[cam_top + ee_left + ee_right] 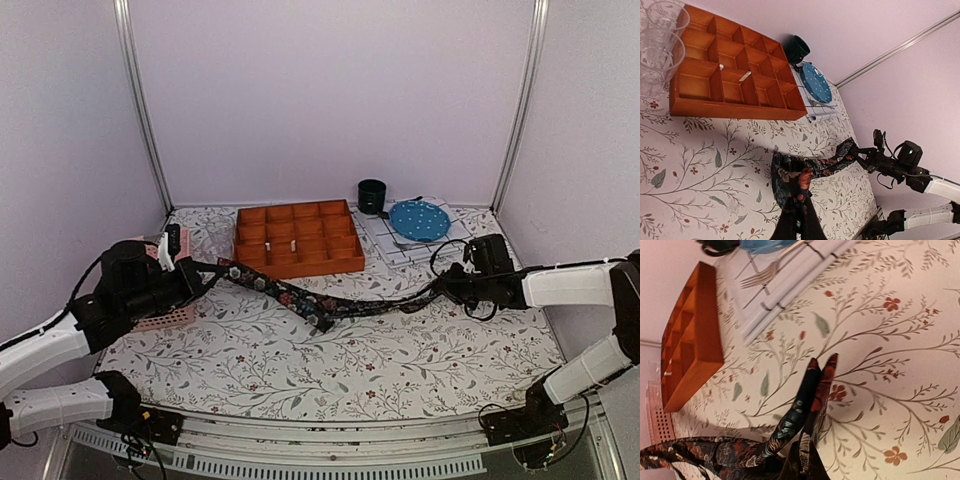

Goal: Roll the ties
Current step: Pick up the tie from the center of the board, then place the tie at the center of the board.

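Note:
One dark floral tie [330,303] is strung low across the patterned table between my two grippers, sagging in the middle. My left gripper [197,277] is shut on its left end; in the left wrist view the fabric [782,182] bunches and folds just beyond the jaws of that gripper [799,215]. My right gripper [447,285] is shut on the narrow right end. In the right wrist view the pointed tip of the tie [820,375] sticks out past the closed right gripper [805,465], just above the tablecloth.
An orange wooden compartment tray [298,240] stands behind the tie. A dark cup [372,195], a blue dotted plate [418,220] and a fork [765,275] on a white mat sit back right. A pink basket [165,318] and clear plastic cups [660,40] are at the left.

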Controlling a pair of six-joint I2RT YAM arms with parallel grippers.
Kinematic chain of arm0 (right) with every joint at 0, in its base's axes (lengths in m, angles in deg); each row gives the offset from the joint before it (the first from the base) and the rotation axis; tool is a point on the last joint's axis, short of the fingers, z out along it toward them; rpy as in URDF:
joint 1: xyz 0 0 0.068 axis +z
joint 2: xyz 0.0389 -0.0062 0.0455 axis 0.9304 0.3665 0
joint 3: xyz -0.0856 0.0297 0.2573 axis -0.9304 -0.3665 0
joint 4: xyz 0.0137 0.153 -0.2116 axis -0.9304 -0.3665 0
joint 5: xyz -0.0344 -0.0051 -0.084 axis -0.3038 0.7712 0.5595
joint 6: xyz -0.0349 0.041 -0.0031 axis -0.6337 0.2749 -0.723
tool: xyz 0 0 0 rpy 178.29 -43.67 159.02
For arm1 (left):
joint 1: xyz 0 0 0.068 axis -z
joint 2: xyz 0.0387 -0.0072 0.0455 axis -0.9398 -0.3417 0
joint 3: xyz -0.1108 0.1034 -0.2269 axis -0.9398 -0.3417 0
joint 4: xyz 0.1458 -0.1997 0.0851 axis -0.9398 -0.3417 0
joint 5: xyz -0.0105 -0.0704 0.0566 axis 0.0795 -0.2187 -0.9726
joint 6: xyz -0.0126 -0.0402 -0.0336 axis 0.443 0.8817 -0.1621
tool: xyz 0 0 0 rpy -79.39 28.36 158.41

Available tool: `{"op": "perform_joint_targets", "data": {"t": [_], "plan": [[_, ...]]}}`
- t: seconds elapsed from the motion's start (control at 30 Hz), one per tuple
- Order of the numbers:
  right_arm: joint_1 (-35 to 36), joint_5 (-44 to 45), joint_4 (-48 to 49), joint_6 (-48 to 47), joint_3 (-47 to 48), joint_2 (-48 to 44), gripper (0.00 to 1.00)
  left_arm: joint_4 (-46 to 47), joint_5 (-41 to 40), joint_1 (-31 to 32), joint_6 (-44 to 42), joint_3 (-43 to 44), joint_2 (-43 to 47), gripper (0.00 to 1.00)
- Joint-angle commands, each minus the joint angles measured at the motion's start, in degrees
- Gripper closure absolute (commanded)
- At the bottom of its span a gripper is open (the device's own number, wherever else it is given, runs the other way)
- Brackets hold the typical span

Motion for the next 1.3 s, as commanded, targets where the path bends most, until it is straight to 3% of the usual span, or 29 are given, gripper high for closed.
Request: {"op": "perform_joint_targets", "data": {"t": [0.0, 0.13, 0.27, 0.3, 0.47, 0.53, 0.63, 0.73, 0.8, 0.87, 0.97, 1.1, 1.27], "plan": [[2.49, -0.88, 3.46, -10.39, -3.96, -18.33, 1.0, -3.9, -1.54, -1.17, 6.32, -3.27, 8.93, 1.0], [2.45, -1.39, 5.86, -10.81, -9.07, -27.61, 1.0, -7.36, -4.28, -1.35, 11.47, -6.29, 13.41, 1.0], [2.45, 0.19, 3.04, -9.43, -11.74, -29.96, 1.0, -6.01, -1.08, -1.35, 12.85, -9.06, 10.26, 0.98], [2.44, 0.29, 2.61, -8.71, -12.37, -29.92, 1.0, -5.57, -0.14, -1.32, 12.71, -9.48, 8.83, 0.92], [2.44, 0.68, 3.36, -5.25, -16.91, -29.8, 1.0, -1.13, 2.3, 0.44, 10.83, -10.44, 3.17, 0.31], [2.52, 0.72, 3.82, -4.26, -17.78, -29.55, 1.0, -2.42, 0.06, 3.09, 8.33, -8.03, 1.29, 0.17], [2.44, 2.75, 2.62, -3.4, -17.76, -28.89, 1.0, -6.98, -7.18, 10.09, 4.93, -2.26, -1.96, 0.04], [2.49, 5.78, -0.3, -2.38, -17.31, -27.94, 0.96, -11.15, -14.44, 17.19, 1.33, 3.66, -7.01, 0.02], [2.51, 7.63, -2.63, -0.64, -16.72, -27.46, 0.62, -12.75, -16.68, 20.53, -0.54, 7.26, -11.37, 0.03], [2.44, 8.95, -5.75, 0.69, -15.64, -27.69, 0.35, -13.03, -17.46, 22.7, -1.99, 9.76, -15.51, 0.04], [2.5, 11.22, -11.81, 2.86, -13.74, -30.28, 0.18, -12.04, -17.85, 24.85, -3.62, 12.02, -20.46, 0.05], [2.44, 16.19, -21.41, 6.43, -10.79, -37.82, 0.13, -9.81, -17.45, 25.61, -5.08, 13.26, -24.44, 0.06], [2.6, 19.29, -28.45, 5.63, -5.22, -44.08, 0.17, -8.08, -16.06, 25.78, -7.3, 13.92, -27.25, 0.07]]}}
